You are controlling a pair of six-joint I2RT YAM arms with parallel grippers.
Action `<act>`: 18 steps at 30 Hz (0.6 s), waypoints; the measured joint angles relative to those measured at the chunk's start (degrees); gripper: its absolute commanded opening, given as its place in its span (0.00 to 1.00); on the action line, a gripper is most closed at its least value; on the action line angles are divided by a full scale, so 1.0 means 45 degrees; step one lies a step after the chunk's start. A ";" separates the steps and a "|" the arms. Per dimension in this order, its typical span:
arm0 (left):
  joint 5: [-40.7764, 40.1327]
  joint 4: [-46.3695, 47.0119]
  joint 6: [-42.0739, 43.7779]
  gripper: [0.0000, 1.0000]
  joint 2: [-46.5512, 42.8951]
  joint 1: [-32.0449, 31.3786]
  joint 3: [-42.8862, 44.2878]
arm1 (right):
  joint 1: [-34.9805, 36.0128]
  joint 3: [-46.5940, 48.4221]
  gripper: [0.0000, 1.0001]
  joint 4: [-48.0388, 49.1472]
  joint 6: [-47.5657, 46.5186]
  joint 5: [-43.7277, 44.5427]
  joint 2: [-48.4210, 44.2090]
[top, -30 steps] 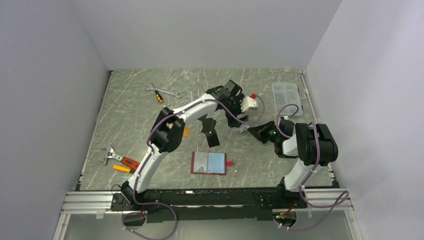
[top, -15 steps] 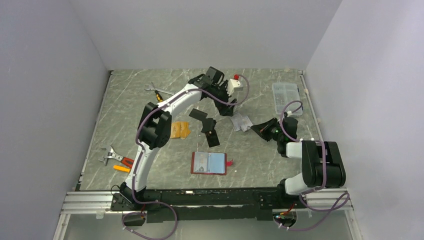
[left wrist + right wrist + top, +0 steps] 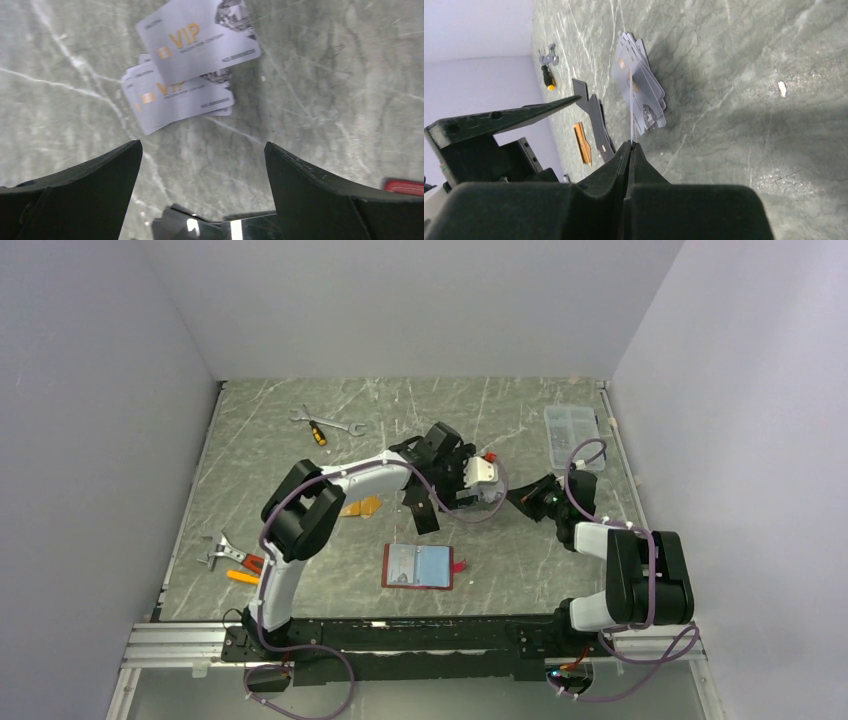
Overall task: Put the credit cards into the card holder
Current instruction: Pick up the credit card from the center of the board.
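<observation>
The dark-red card holder [image 3: 418,566] lies open at the table's front centre. Orange cards [image 3: 360,507] and black cards [image 3: 421,506] lie behind it. The silver-grey cards [image 3: 177,97] lie fanned on the table below my left gripper [image 3: 202,150], which is open and empty above them. My left gripper [image 3: 468,488] hides them in the top view. My right gripper [image 3: 630,145] is shut on one silver-grey card [image 3: 630,107], seen edge-on and lifted over the silver stack [image 3: 646,87]. In the top view my right gripper [image 3: 517,502] is just right of the left one.
A clear compartment box [image 3: 574,435] stands at the back right. A wrench and screwdriver [image 3: 325,425] lie at the back left. Pliers and other hand tools [image 3: 235,560] lie at the front left. Black cards [image 3: 594,117] and orange cards [image 3: 583,142] show beyond the silver stack.
My left gripper swung away to the back left, then came back over the silver-grey cards. My right arm's elbow dropped toward the front while its gripper stayed by the cards.
</observation>
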 measured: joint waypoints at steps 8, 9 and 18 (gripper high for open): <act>-0.2249 0.2788 0.1200 0.99 -0.0767 -0.0821 -0.2001 | 0.0146 0.0253 0.00 -0.0593 0.1098 0.0136 -0.0010; -0.2443 0.3050 0.1375 0.99 -0.0767 -0.0971 -0.2166 | 0.0165 0.0306 0.00 -0.0680 0.1195 0.0146 -0.0029; -0.3419 0.4799 0.2254 0.99 -0.0767 -0.1622 -0.2569 | 0.0243 0.0554 0.00 -0.0971 0.1899 0.0209 -0.0301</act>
